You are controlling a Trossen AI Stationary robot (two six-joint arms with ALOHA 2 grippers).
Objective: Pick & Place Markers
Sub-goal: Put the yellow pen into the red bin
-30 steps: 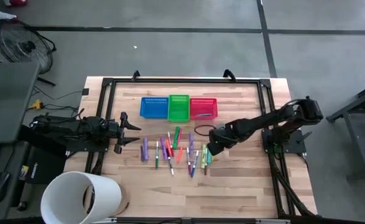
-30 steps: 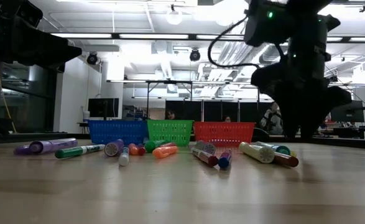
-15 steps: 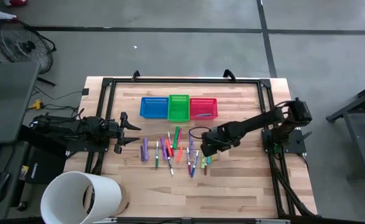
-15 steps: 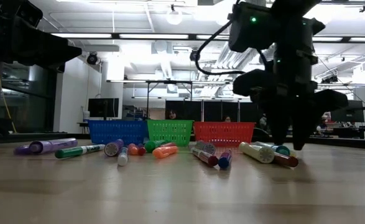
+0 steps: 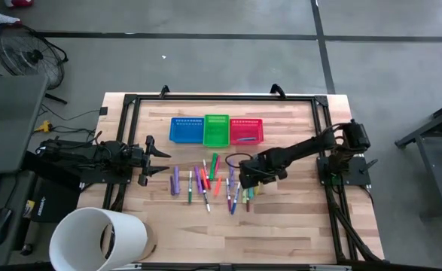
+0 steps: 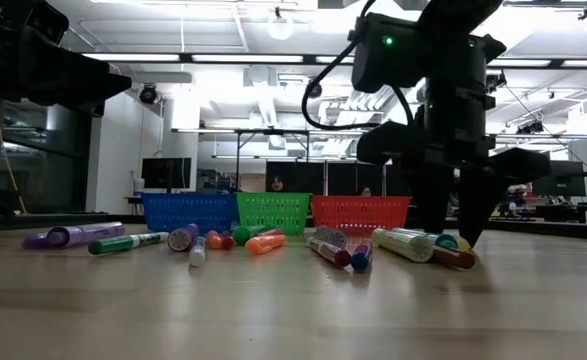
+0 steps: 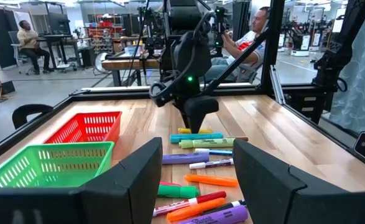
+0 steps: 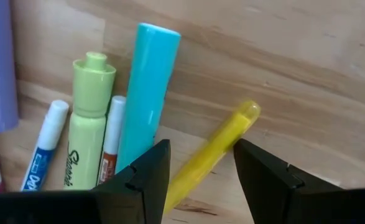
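Right wrist view is showing the right gripper (image 8: 198, 180) hanging open and empty, straddling the yellow marker (image 8: 213, 152) lying beside the teal marker (image 8: 146, 99) (not touching); closing squarely on yellow alone is looking wisest.

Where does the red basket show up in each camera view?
High view: red basket, rightmost of three at the table's far side.
Low view, right of centre.
Left wrist view, at left.
Right wrist view: not in it.
Shared landmark: green basket touching it.
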